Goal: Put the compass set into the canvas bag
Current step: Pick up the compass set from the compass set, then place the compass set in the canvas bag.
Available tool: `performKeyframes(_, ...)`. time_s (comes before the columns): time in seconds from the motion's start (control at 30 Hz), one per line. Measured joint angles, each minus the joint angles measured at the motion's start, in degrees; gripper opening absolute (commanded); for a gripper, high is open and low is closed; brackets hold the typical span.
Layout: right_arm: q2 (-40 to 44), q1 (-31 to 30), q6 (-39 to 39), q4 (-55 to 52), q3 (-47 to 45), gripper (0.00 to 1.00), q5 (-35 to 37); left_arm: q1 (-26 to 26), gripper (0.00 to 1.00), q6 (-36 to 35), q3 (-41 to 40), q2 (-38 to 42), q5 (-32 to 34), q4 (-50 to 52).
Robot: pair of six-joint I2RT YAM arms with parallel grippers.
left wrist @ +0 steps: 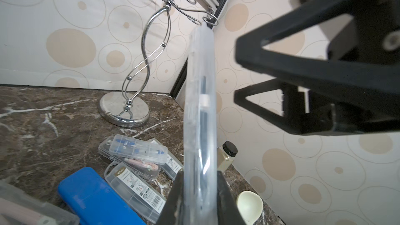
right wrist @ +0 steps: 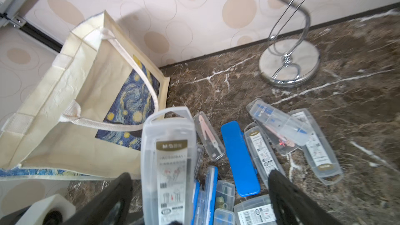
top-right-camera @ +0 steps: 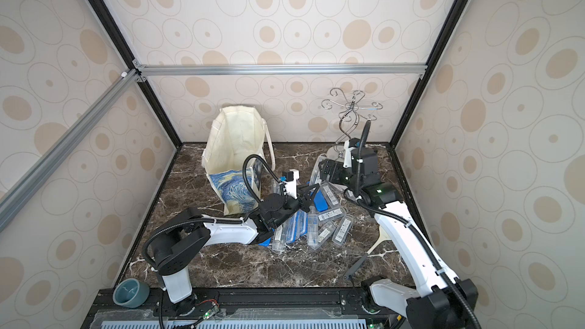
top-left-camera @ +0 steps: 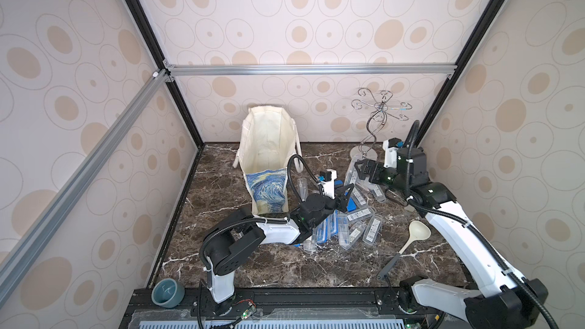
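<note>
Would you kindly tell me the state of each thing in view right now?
left hand, shut on the clear compass case
right hand, open, holding nothing
canvas bag, upright, mouth open
loose compass cases, closed, lying scattered
blue case, closed, lying flat
ladle, lying flat
teal bowl, mouth up
wire stand, upright

My left gripper (left wrist: 200, 182) pinches the compass set (right wrist: 168, 165), a clear plastic case with a printed label, held on edge. The cream canvas bag (top-left-camera: 269, 189) stands upright near the back wall, its mouth open and its starry print facing forward.
</note>
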State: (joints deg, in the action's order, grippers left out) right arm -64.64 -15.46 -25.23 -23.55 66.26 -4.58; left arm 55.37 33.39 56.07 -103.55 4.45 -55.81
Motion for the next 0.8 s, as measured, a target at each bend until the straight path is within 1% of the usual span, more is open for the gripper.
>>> performKeyframes(0.1,3.89,1.77,0.87,-0.76,0.0,0.99,3.04,-0.11,0.08,-2.47,4.92,1.99,1.9,8.96)
performKeyframes(0.2,6.99,2.93,1.53,-0.87,-0.35,0.99,6.27,-0.33,0.08,-4.76,11.52,3.74,3.78,18.84)
performKeyframes(0.37,9.16,3.34,2.4,-1.2,-2.27,0.99,9.94,-2.43,0.09,-5.62,19.19,7.37,6.25,31.98)
performKeyframes(0.57,6.16,3.39,2.62,-2.14,-4.87,0.99,10.91,-8.85,0.08,-7.39,23.85,11.72,10.91,43.67)
performKeyframes(0.8,1.33,3.39,3.63,-2.43,-6.21,0.99,9.97,-18.47,0.13,-10.75,33.18,12.22,16.13,56.41)
